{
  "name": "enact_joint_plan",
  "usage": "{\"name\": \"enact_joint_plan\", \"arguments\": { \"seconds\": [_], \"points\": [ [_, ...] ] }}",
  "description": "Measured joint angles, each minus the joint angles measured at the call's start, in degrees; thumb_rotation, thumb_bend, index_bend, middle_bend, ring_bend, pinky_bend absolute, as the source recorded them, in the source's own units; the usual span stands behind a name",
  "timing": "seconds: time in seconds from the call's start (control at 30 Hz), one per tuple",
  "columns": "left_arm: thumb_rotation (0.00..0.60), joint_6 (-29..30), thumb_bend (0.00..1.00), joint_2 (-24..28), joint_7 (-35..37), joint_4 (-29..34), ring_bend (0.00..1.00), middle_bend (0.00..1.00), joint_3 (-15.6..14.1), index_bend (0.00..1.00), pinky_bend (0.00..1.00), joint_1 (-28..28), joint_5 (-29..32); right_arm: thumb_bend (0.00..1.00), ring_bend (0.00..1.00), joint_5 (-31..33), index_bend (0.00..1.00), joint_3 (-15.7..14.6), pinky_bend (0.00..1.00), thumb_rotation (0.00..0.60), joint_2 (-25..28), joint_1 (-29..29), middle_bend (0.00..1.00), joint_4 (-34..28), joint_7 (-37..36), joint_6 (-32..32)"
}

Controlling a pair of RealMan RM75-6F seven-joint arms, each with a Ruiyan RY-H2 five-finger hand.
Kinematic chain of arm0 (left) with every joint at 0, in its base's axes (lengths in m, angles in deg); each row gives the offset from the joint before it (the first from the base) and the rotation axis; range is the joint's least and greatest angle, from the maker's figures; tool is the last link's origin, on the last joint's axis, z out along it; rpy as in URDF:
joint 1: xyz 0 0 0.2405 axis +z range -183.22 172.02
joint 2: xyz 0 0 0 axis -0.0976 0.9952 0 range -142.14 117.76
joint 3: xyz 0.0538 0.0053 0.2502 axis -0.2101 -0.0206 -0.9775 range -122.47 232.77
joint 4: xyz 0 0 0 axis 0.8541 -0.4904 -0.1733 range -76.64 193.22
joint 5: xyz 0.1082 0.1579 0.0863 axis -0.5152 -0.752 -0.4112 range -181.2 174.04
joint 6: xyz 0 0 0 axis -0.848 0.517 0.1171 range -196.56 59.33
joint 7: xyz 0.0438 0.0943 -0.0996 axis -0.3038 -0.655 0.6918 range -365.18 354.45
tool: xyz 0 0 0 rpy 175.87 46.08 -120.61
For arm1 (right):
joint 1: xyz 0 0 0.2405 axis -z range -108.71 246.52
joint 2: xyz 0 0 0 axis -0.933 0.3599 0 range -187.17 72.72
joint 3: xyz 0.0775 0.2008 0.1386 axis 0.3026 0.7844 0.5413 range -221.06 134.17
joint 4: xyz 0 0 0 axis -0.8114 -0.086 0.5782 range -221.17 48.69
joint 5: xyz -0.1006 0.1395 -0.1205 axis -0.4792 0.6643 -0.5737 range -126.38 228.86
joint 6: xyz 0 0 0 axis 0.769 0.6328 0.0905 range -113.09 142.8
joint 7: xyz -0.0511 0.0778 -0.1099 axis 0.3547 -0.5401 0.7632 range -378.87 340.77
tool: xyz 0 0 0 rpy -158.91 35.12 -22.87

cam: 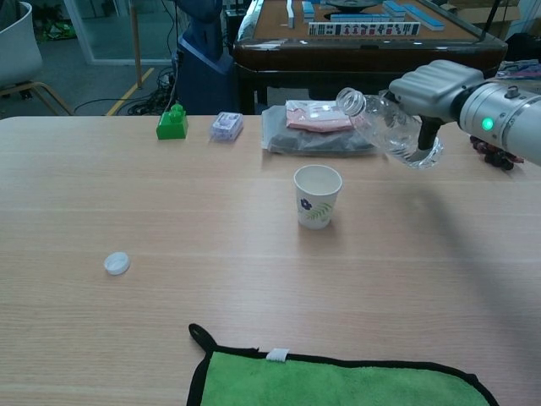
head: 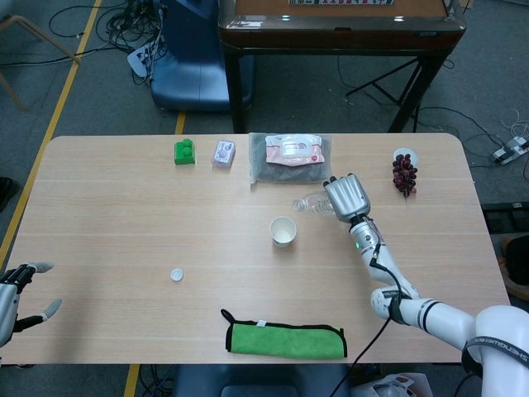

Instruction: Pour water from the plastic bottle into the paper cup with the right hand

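Counted on table (head: 124, 223):
- 1 plastic bottle (cam: 385, 127), uncapped, gripped in right hand (head: 346, 197), tilted above table.
- 1 paper cup (head: 283, 231), near table centre.
- 1 bottle cap (head: 176, 275), toward left half.
- 1 green block (head: 184, 152), near far edge.
- 1 small clear packet (head: 224, 153), just beside block.
- 1 wet-wipes pack (head: 291, 157), at far edge on grey pouch.
- 1 grape bunch (head: 404, 173), near far right corner.
- 1 green cloth (head: 285, 339), at near edge.

Hands: 2 — right, plus left hand (head: 18, 295) off left near corner.
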Motion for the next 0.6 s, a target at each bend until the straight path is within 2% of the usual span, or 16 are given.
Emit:
{"name": "enact_joint_plan", "arguments": {
  "seconds": [0.2,0.33,0.6],
  "points": [
    [0.6,-0.11,0.15,0.05,0.05,-0.01,0.44,0.38,0.0,0.34,0.61,0.01,0.08,0.11,0.57,2.19,0.63,-1.64,0.55,0.6,-0.16,-1.8,0.65,1.44,6.28,0.28],
    [0.6,-0.2,0.15,0.02,0.24,-0.12,0.44,0.39,0.1,0.34,0.61,0.01,0.38,0.11,0.57,2.01,0.63,-3.44,0.56,0.6,-0.66,-3.05,0.66,2.94,9.91,-0.09],
    [0.6,-0.26,0.15,0.27,0.33,0.12,0.44,0.39,0.09,0.34,0.61,0.07,0.43,0.11,0.57,1.52,0.63,-5.04,0.56,0.6,-1.4,-4.66,0.66,4.35,14.45,-0.51]
  ]
}}
